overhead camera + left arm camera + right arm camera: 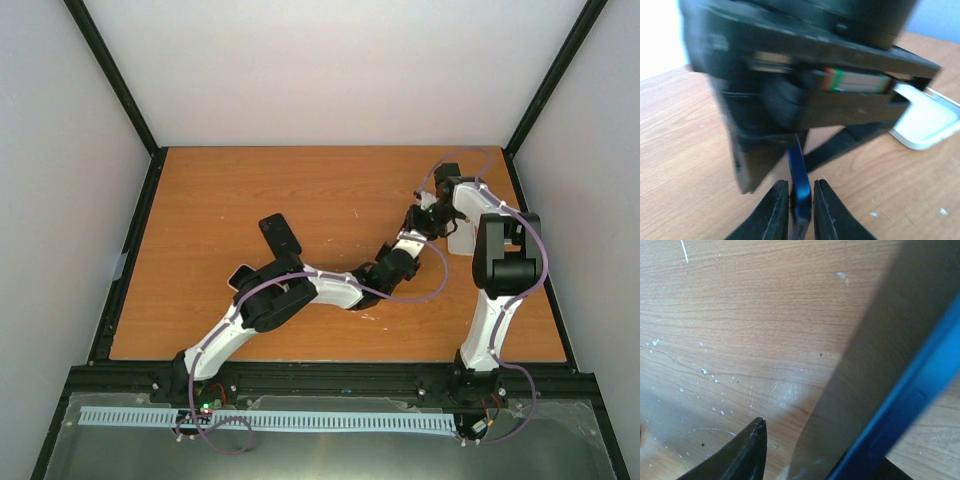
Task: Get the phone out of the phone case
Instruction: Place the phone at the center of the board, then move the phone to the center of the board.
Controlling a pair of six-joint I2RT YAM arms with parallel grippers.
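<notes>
My left gripper (801,200) is shut on the thin edge of a blue phone case (799,170), held upright above the wooden table (685,150). In the top view it (410,240) sits right of centre, meeting my right gripper (425,212). The right gripper's black body (805,65) fills the upper left wrist view, directly over the case. In the right wrist view one black finger (742,457) shows at the lower left and the blue case edge (900,405) runs along the right; the jaws stand wide apart. Whether a phone is inside the case is hidden.
A black phone-shaped slab (280,235) lies on the table left of centre. A flat white object (462,238) lies at the right beside the right arm, and also shows in the left wrist view (925,120). Black frame rails border the table.
</notes>
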